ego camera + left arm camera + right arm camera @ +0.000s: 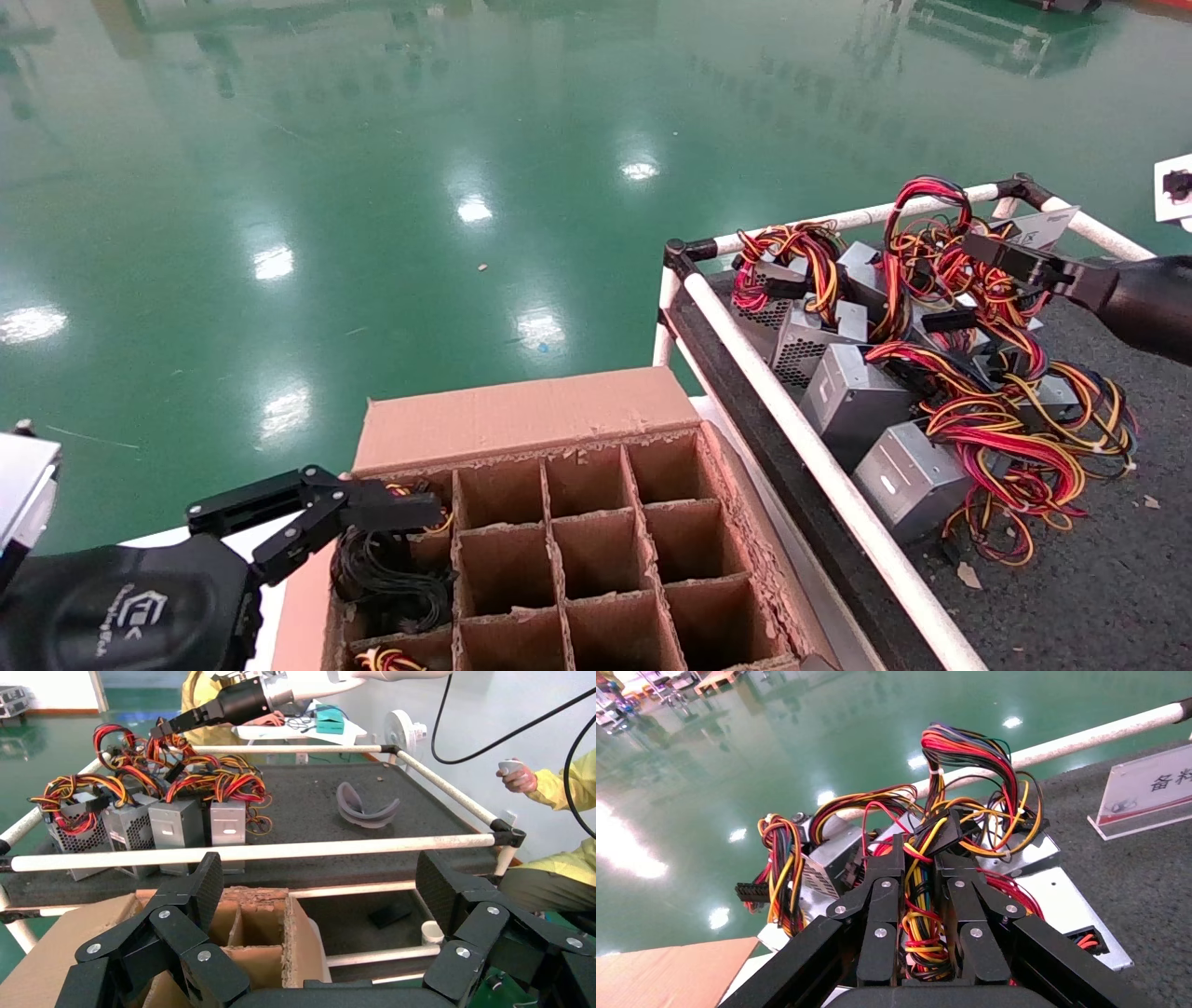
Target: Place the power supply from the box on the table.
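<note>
- Right tool: fingers narrowly parted, clamping the red-yellow wire bundle of a silver-grey metal power supply lying on the dark grey felt surface.
- Left tool: wide open, empty, above the brown cardboard divider box.

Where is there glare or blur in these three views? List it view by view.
Head view: ceiling lights glare in white patches on the green floor; the table is matte. Left wrist view: evenly lit, the open left gripper is near and soft. Right wrist view: floor glare again; right gripper shut on a wire bundle, sharp.
</note>
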